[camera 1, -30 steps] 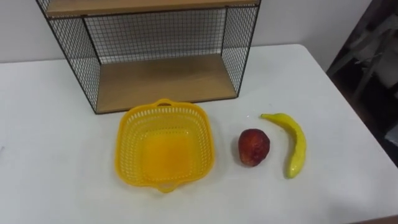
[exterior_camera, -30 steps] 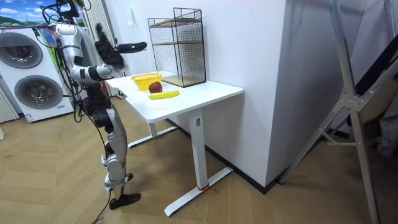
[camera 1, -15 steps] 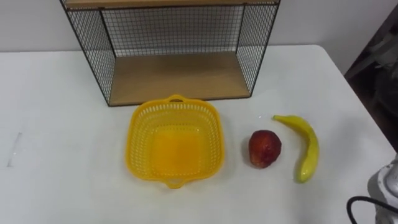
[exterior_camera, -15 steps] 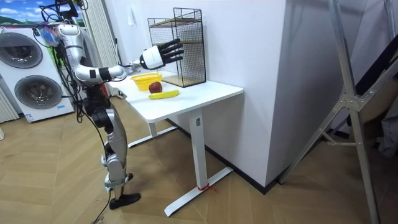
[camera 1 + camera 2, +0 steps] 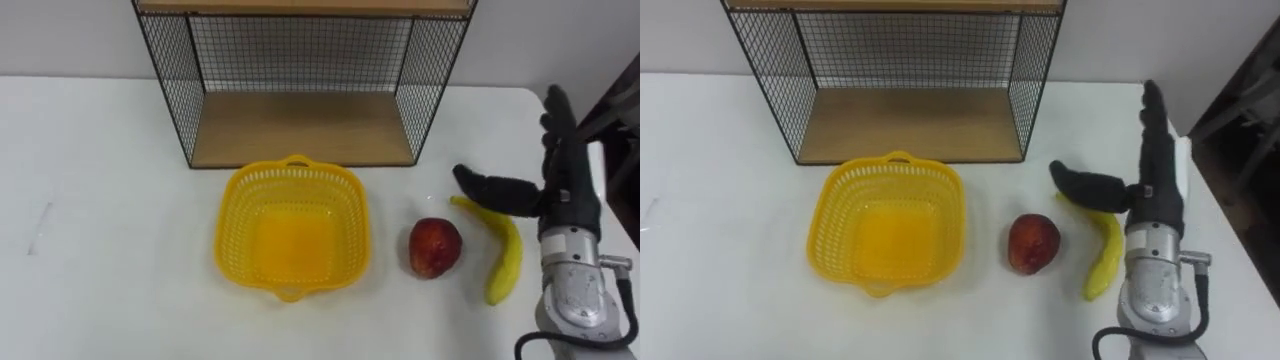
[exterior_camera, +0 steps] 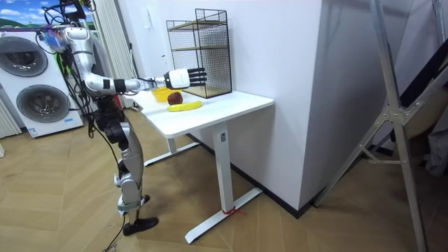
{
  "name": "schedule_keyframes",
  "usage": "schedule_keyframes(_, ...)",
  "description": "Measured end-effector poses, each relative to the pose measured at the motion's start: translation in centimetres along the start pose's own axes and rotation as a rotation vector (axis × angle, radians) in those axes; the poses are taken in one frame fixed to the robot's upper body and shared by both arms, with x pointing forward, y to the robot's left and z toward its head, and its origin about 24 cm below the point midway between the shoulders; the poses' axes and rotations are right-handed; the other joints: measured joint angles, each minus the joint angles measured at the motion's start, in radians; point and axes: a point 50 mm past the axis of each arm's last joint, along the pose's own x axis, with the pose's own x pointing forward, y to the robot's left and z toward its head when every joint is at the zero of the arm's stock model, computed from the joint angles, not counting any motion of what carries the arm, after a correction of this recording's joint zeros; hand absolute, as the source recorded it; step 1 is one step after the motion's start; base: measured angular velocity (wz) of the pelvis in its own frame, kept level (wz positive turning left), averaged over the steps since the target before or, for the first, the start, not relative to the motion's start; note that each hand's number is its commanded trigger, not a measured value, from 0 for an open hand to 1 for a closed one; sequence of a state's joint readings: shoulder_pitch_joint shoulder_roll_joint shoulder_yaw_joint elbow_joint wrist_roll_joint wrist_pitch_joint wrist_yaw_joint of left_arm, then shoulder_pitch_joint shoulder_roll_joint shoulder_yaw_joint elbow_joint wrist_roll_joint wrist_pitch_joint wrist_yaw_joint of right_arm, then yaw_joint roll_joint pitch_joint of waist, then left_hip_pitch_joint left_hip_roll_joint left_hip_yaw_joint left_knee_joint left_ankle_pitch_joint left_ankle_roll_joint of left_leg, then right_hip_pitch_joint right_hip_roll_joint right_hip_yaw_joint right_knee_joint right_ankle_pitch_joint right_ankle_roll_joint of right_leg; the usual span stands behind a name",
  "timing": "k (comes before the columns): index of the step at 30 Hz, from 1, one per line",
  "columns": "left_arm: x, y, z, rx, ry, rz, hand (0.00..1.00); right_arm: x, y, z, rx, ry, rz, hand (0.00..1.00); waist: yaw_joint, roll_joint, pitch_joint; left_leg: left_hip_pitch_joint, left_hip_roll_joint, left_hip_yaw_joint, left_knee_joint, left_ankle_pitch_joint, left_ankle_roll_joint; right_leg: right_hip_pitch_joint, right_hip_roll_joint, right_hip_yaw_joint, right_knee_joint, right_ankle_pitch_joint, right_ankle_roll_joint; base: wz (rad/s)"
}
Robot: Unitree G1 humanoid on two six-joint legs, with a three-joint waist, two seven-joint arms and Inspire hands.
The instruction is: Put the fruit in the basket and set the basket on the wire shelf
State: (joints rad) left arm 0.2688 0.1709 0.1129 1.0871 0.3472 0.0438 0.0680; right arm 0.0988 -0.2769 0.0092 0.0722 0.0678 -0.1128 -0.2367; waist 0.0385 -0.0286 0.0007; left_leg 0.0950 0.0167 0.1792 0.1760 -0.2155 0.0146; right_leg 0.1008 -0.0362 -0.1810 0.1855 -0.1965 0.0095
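on the white table (image 5: 90,210) a yellow basket (image 5: 292,227) sits just in front of the wire shelf (image 5: 300,130). to its right lie 2 fruits, a red apple (image 5: 435,247) and a banana (image 5: 505,255). the right hand (image 5: 567,195) hovers above the banana, fingers straight, thumb spread over its far tip.

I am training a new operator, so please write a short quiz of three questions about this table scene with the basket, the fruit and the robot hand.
1. Fill in the missing word: the red fruit lies on the table between the yellow basket and the ____.
2. Choose one: which thing is the right robot hand nearest to? A) the yellow basket B) the banana C) the red fruit
3. True or false: the yellow basket already holds a piece of fruit.

Key: 1 banana. 2 B; the open right robot hand reaches its thumb over the banana's upper end. 3 False; the yellow basket is empty.
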Motion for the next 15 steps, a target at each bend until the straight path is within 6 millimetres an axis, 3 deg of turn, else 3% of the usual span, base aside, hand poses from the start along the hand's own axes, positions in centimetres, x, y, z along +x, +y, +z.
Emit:
schedule_keyframes(3, 0.0, -0.1, 0.0, 0.008, 0.001, -0.003, 0.0, -0.1, 0.3, -0.1, -0.001, 0.007, 0.037, 0.0, -0.001, 0.014, -0.0062, 0.001, 0.0, 0.0, 0.0, 0.0, 0.0, 0.0, 0.0, -0.001, 0.0, 0.0, -0.001, 0.0)
schedule_keyframes(15, 0.0, -0.4, 0.1, 0.027, -0.002, -0.013, 0.0, -0.4, 0.6, -1.8, -0.037, 0.076, 0.086, 0.0, 0.009, 0.007, -0.0036, 0.002, 0.002, 0.0, 0.01, 0.0, 0.0, -0.002, 0.001, 0.001, 0.0, 0.003, -0.005, 0.0)
